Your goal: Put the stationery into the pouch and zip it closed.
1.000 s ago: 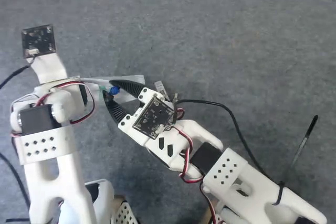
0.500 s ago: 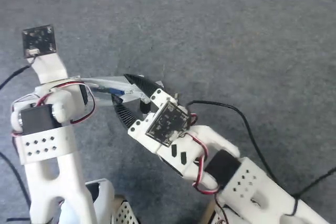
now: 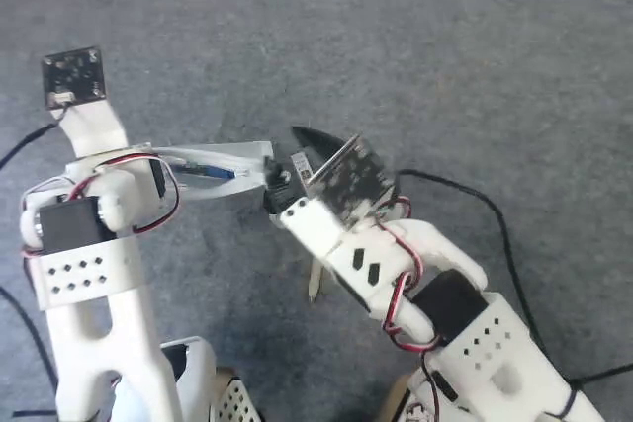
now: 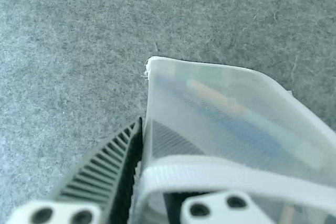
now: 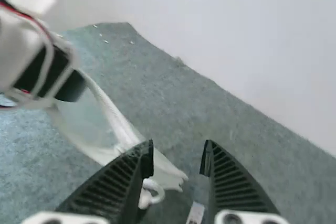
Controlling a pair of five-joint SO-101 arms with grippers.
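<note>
With my left gripper (image 4: 144,145) pinching the see-through white plastic pouch (image 4: 220,129), my open right gripper (image 5: 177,150) should grab the little white zip loop (image 5: 149,191) squarely.

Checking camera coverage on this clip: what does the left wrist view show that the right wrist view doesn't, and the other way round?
Left wrist view: blue and orange stationery seen through the wall of the pouch, and the left tool clamped on it. Right wrist view: the open right tool, a white loop at the pouch's end, the left arm and a white wall. Shared: the pouch and the grey carpet.
</note>
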